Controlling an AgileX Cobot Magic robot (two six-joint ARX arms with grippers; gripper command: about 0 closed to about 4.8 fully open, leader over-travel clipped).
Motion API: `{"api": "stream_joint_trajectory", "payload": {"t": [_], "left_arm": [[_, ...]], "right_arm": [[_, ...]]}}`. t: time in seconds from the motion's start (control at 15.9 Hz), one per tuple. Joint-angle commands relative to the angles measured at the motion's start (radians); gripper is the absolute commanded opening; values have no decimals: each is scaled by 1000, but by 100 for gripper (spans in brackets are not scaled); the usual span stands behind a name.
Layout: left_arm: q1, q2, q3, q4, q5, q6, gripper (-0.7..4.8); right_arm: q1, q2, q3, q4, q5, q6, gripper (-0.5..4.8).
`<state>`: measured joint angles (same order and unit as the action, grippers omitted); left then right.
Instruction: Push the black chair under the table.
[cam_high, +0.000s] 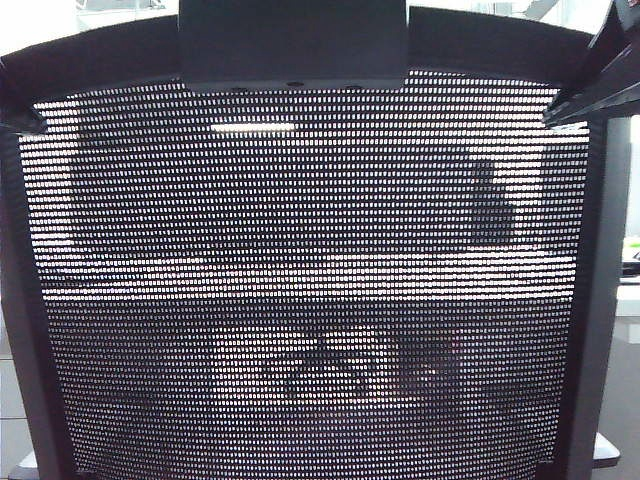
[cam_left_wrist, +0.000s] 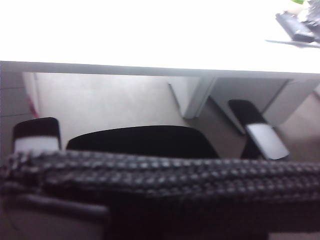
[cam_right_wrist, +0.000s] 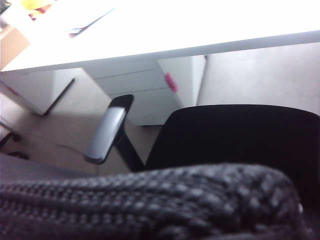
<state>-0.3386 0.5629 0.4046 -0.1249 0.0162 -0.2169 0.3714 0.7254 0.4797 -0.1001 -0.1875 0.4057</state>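
Black chair (cam_high: 300, 300) filling the exterior view, mesh backrest square to the camera, headrest bracket (cam_high: 292, 45) at top: set up for a straight shove. Seat (cam_left_wrist: 142, 141) short of the table (cam_left_wrist: 150, 67) edge, not yet tucked under; 2 armrests (cam_right_wrist: 107, 131) clear of the white drawer cabinet (cam_right_wrist: 150, 92). Left gripper and right gripper up by the backrest's top rim; both shut.

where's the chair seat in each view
Exterior: not clearly visible; the mesh backrest fills the frame.
Left wrist: seat at centre, beyond the backrest top.
Right wrist: seat at centre-right.
Shared landmark: the backrest. Both grippers show in the exterior view.
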Motion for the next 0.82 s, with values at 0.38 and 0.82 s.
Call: {"api": "stream_joint_trajectory", "payload": {"t": [0.38, 0.82], "left_arm": [[112, 206, 5, 302, 14, -4, -6], [122, 412, 5, 551, 14, -6, -6]], "right_arm": [[-59, 153, 12, 226, 28, -15, -8], [-141, 304, 14, 403, -30, -18, -8]]}}
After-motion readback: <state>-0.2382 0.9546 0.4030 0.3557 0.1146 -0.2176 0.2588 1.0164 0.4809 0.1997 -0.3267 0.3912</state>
